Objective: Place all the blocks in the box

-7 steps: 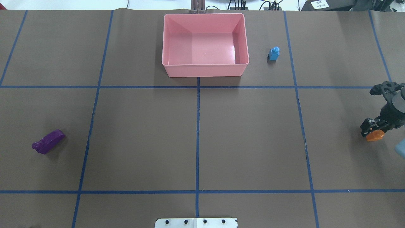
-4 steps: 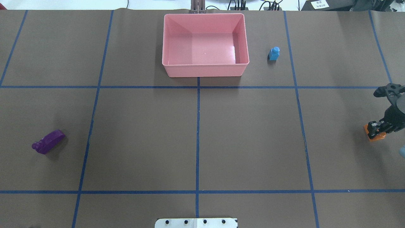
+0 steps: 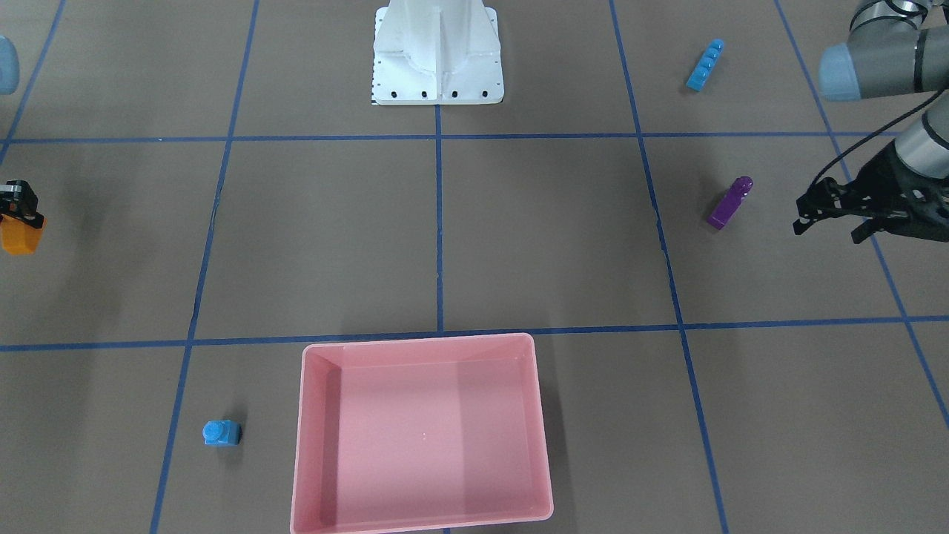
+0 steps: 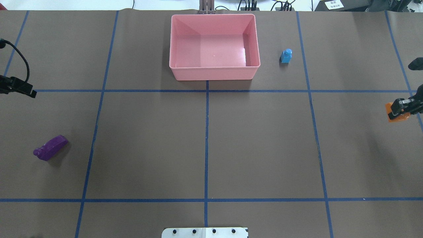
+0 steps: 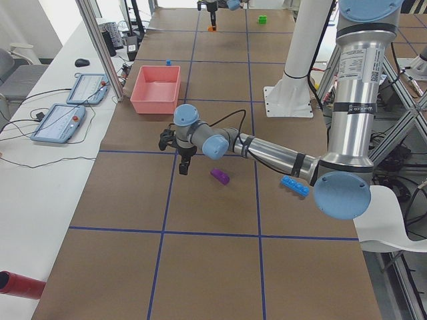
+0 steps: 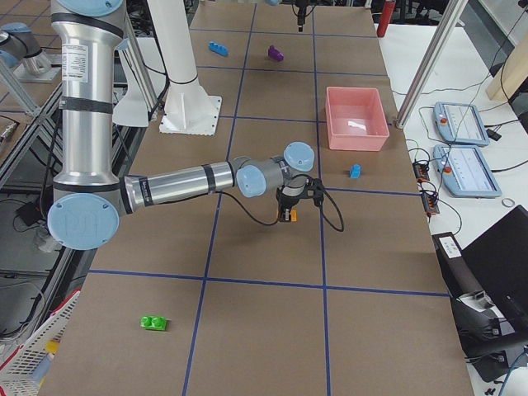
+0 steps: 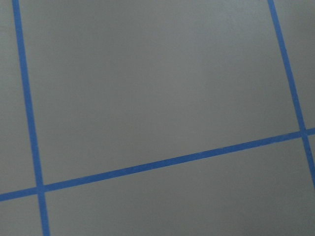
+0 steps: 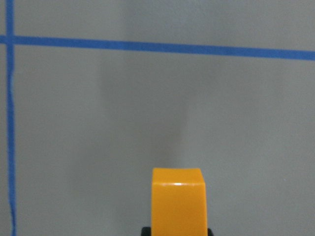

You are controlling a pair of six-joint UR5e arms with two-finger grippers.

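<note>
right gripper [image 3: 18, 215] pinching the orange sloped block [image 3: 18, 239]; the other blocks lie on the bench [image 3: 556, 245] outside the pink box [image 3: 311, 445].
front-facing view: the orange block is at the left edge, well apart from the box; the left gripper [image 3: 828, 228] is at the right, fingers spread around nothing, near the purple block [image 3: 730, 202] but apart from it; the long light-blue bar [image 3: 704, 65] lies farther back, the small light-blue cube [image 3: 222, 433] near the box's left wall. overhead view: the box sits far centre. right side view: the green block [image 6: 153, 322] lies at the near end. right wrist view: the orange block sits bottom centre, gripped.
</note>
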